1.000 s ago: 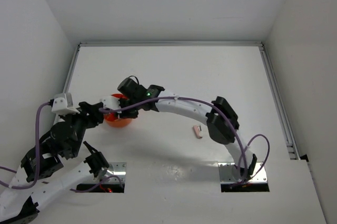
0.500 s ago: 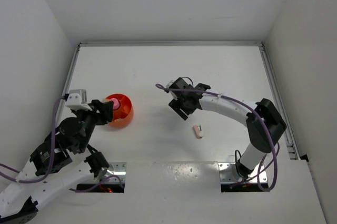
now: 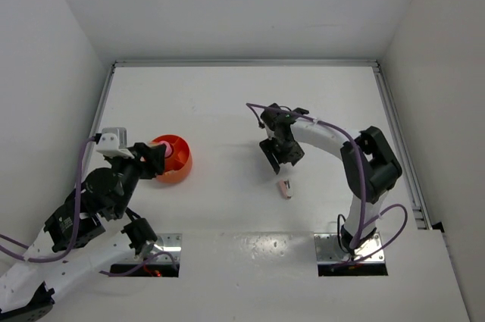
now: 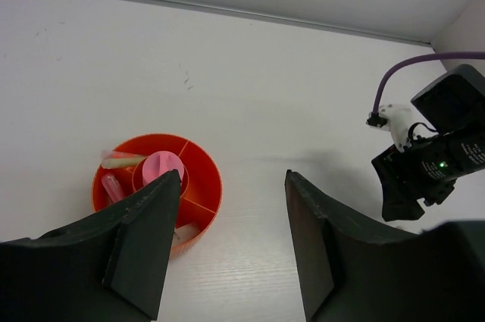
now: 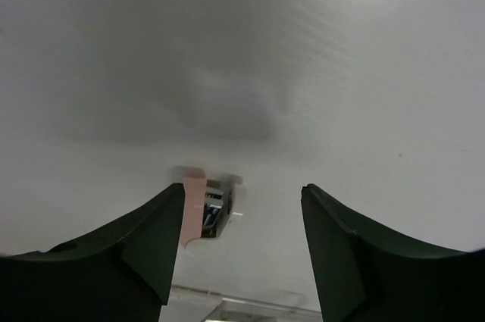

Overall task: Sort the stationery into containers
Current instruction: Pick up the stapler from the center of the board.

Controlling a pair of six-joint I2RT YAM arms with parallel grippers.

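Note:
The orange divided bowl (image 3: 176, 161) sits at the left of the table; in the left wrist view (image 4: 198, 173) it holds a pink capped cylinder (image 4: 161, 164) in its centre, a pale stick (image 4: 121, 160) and pink and beige stubs. My left gripper (image 3: 158, 157) is open and empty beside the bowl's near-left side. One small pink-and-clear stationery piece (image 3: 284, 188) lies alone on the table, blurred in the right wrist view (image 5: 204, 205). My right gripper (image 3: 277, 157) is open and empty, just above and behind that piece.
The white table (image 3: 242, 110) is walled on the left, back and right, with a metal rail (image 3: 398, 140) along its right edge. Two mounting plates (image 3: 345, 250) sit at the near edge.
My right arm has swung from over the bowl to the right and now hovers near the lone pink piece. The left arm has shifted slightly and then stayed still.

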